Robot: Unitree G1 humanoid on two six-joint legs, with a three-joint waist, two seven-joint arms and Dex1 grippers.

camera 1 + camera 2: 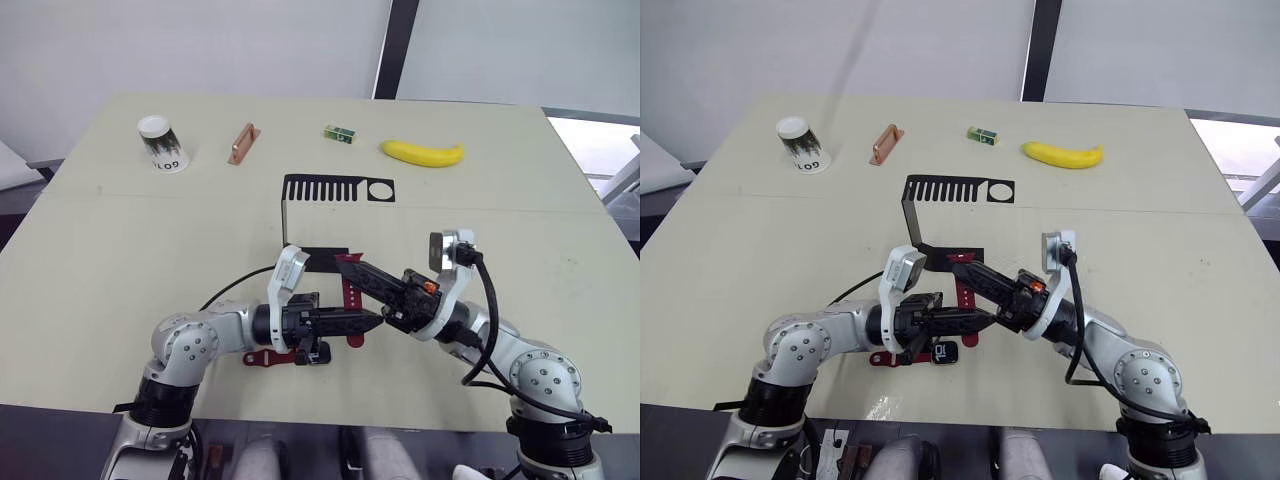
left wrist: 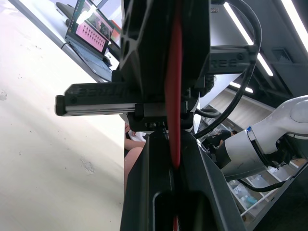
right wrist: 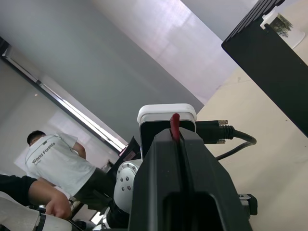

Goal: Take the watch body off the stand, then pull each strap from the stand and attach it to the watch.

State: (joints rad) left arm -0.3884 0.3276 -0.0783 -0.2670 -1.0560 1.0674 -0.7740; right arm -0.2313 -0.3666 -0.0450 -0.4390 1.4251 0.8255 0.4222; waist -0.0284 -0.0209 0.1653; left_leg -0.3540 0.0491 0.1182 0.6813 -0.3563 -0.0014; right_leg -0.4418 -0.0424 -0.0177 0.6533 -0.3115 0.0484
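The black stand (image 1: 335, 189) stands mid-table with nothing on its slotted top plate. In front of it a dark red strap (image 1: 352, 298) hangs upright above the table. My right gripper (image 1: 343, 264) is shut on the strap's upper end, whose tip (image 3: 174, 120) pokes out past the fingers. My left gripper (image 1: 372, 322) is shut on the strap's lower part (image 2: 174, 96). Beneath the left gripper the watch body (image 1: 945, 352) lies on the table, screen up. A second red strap (image 1: 890, 357) lies against its left side; whether it is attached I cannot tell.
Along the far side sit an upside-down paper cup (image 1: 163, 144), a copper-coloured bar (image 1: 241, 143), a small green block (image 1: 340, 133) and a banana (image 1: 423, 152). A person in a white shirt (image 3: 53, 161) is behind my left arm.
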